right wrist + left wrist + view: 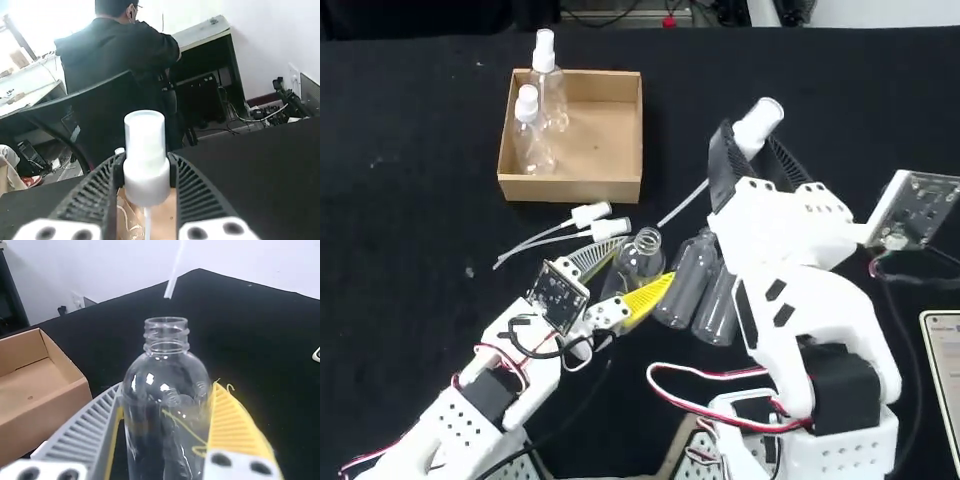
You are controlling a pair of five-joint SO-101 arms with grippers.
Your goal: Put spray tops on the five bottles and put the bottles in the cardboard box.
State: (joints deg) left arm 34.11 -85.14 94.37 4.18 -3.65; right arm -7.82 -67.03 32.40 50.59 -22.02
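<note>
My left gripper (640, 266) is shut on a clear, uncapped bottle (642, 252), held upright just off the black table. In the left wrist view the bottle (165, 385) stands between the grey and yellow fingers (227, 425), its open neck on top. My right gripper (752, 132) is shut on a white spray top (760, 117), held high; its thin tube (682, 203) slants down toward the held bottle. The right wrist view shows the spray top (145, 162) clamped between black fingers (192, 187). The cardboard box (570, 188) holds two capped bottles (535, 130).
Two more clear uncapped bottles (700, 290) lie side by side right of the held one. Two loose spray tops (600, 220) with tubes lie in front of the box. A flat card (942, 345) lies at the right edge of the table.
</note>
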